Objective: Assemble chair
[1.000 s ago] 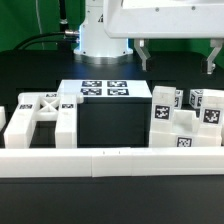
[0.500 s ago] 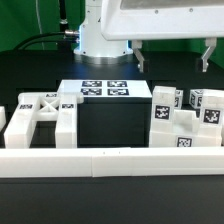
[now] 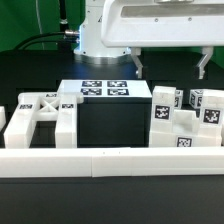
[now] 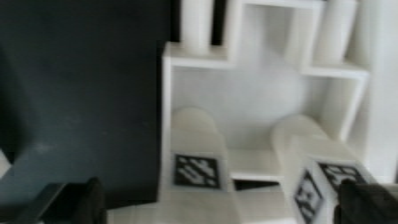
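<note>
1. The chair [image 3: 172, 126] is not yet built. It lies as loose white tagged pieces on the black surface [image 3: 25, 80], behind a long low border rail [image 3: 110, 160].
2. One group of pieces, an open frame [image 3: 60, 125], sits at the exterior view's left. A second group of blocky pieces [image 3: 200, 112] stands at the exterior view's right. The marker board [image 3: 104, 90] lies between the two groups.
3. The end effector [image 3: 171, 63] hangs above the right-hand group, well clear of it. Its jaws are spread wide and nothing is between them. One finger [image 3: 138, 62] is over the gap beside the marker board, and the other is near the picture's right edge.
4. The wrist view looks down on a slotted white frame piece [image 4: 249, 80]. Two tagged posts [image 4: 199, 150] stand up nearer the camera. No finger touches any of them.
5. Judged from this, the step in hand is the approach to a first pick from the right-hand group, and nothing has been joined so far.
6. The next move calls for several things:
   - choosing one piece;
   - centring the open jaws over a section narrow enough to fit between them;
   - descending straight down without clipping the neighbouring posts;
   - closing only when both fingers flank the piece squarely.
7. The pieces stand close together, so a slanted descent could knock a neighbour over.
</note>
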`<action>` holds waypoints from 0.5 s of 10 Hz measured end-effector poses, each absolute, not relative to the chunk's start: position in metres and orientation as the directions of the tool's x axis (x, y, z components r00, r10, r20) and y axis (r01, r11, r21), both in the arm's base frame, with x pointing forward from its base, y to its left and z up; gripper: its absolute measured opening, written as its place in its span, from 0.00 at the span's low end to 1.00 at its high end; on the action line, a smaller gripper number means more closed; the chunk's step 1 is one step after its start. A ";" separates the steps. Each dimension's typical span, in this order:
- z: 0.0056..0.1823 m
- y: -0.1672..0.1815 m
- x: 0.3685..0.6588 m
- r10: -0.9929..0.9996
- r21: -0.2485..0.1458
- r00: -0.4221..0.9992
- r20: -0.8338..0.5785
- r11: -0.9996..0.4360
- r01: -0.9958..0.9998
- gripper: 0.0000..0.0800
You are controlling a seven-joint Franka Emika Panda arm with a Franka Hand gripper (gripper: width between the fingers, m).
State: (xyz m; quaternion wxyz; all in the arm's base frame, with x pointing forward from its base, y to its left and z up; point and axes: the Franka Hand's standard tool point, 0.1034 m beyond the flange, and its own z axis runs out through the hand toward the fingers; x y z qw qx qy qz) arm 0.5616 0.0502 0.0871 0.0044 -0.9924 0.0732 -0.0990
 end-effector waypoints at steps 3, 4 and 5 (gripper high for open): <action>0.059 0.047 0.548 -0.133 0.012 0.966 0.219 -0.990 -0.139 0.81; 0.055 0.047 0.550 -0.129 0.018 0.966 0.224 -0.990 -0.137 0.81; 0.050 0.047 0.553 -0.125 0.024 0.966 0.226 -0.991 -0.134 0.81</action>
